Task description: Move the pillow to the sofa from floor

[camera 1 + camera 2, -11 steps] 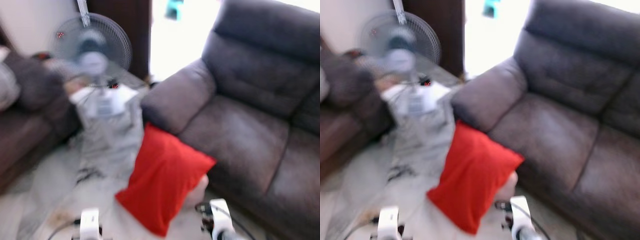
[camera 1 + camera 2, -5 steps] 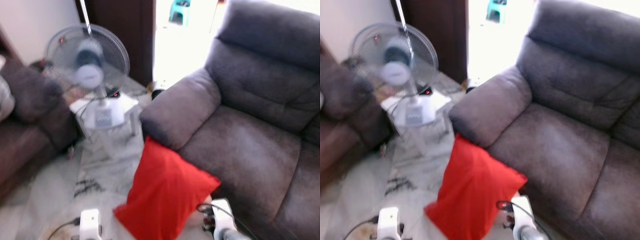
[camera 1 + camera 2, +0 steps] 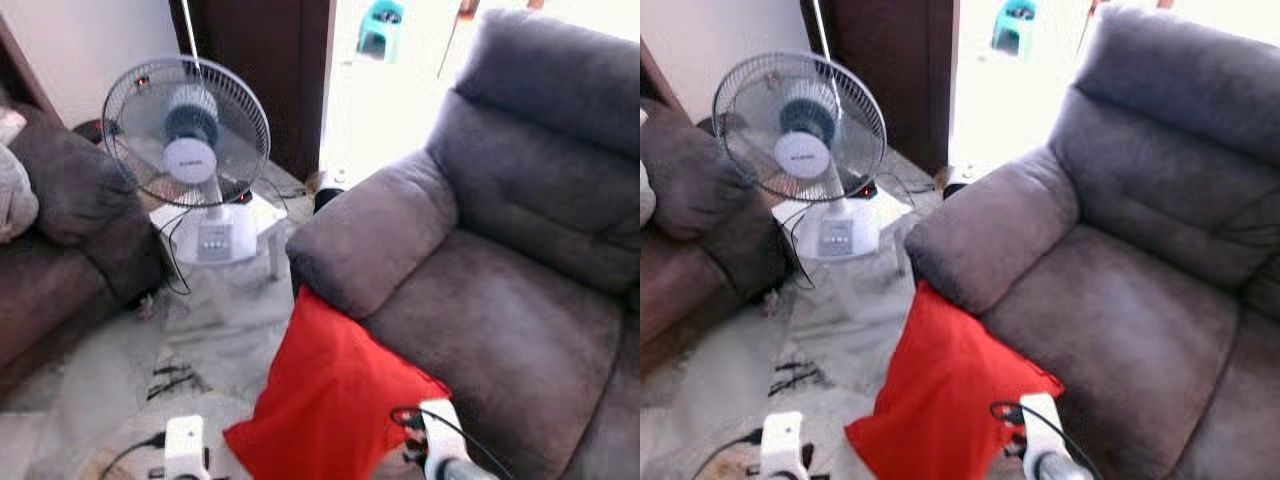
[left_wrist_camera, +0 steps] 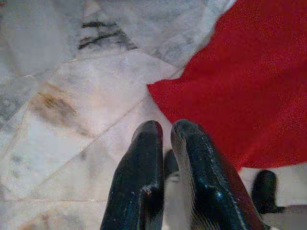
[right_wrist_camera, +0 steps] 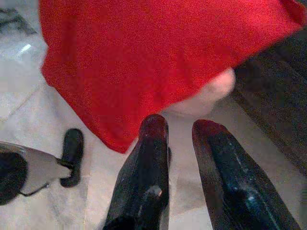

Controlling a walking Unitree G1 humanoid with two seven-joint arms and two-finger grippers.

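The left gripper (image 4: 165, 136) has its fingers pressed together and holds nothing. The right gripper (image 5: 180, 132) is a little open and empty too. To do this well, both should reach down and squeeze the soft red pillow (image 3: 330, 395) from each side. It leans on the floor (image 3: 110, 370), low in the middle of the frame, just ahead of both grippers, against the gray sofa (image 3: 500, 260). A fan (image 3: 187, 130) stands upper left.

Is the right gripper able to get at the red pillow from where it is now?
Probably yes. The right gripper hangs just short of the red pillow, which leans against the sofa front on the floor. Nothing lies between them, and its fingers are slightly parted.
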